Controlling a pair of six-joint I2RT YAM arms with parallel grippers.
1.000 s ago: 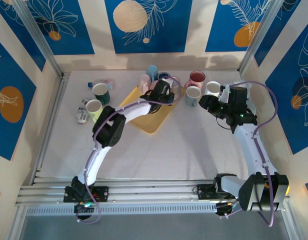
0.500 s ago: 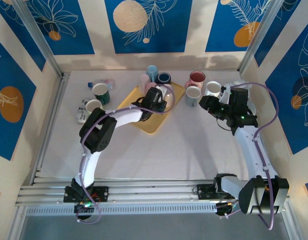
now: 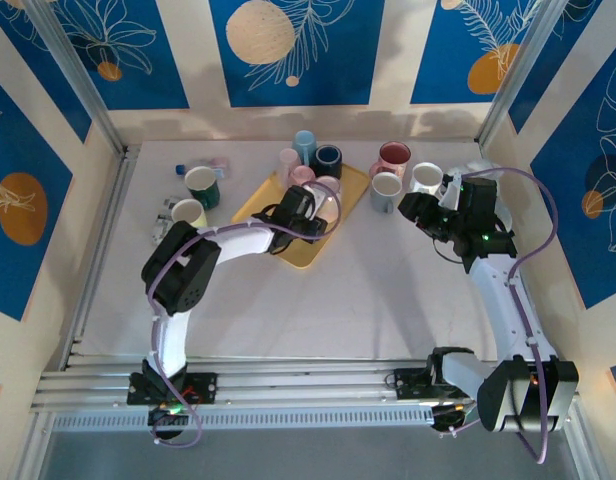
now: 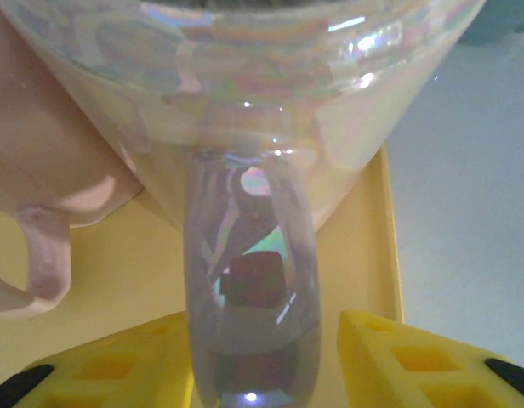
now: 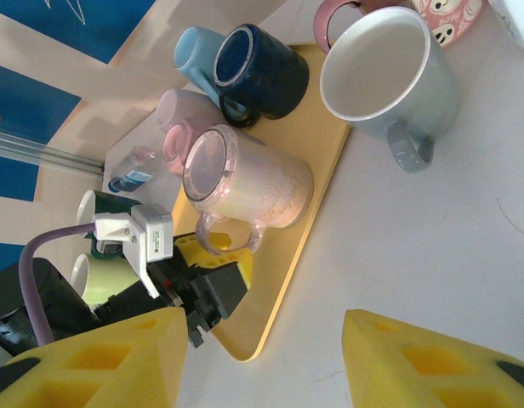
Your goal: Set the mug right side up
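Observation:
The iridescent mug stands on the yellow tray, its mouth up as far as I can tell. In the right wrist view the mug shows its open rim, with its handle toward my left gripper. Through the left wrist camera the handle runs down between the yellow fingers, with a gap on the right side. My left gripper is open around the handle. Over the table to the right, my right gripper hangs open and holds nothing.
A pink mug, a navy mug and a light blue mug crowd the tray's far end. A grey mug, a red mug and a white mug stand to the right. Green mugs stand to the left.
My left gripper has drawn back toward the near left along the tray, uncovering the iridescent mug. The left elbow has swung left. The right arm has barely moved.

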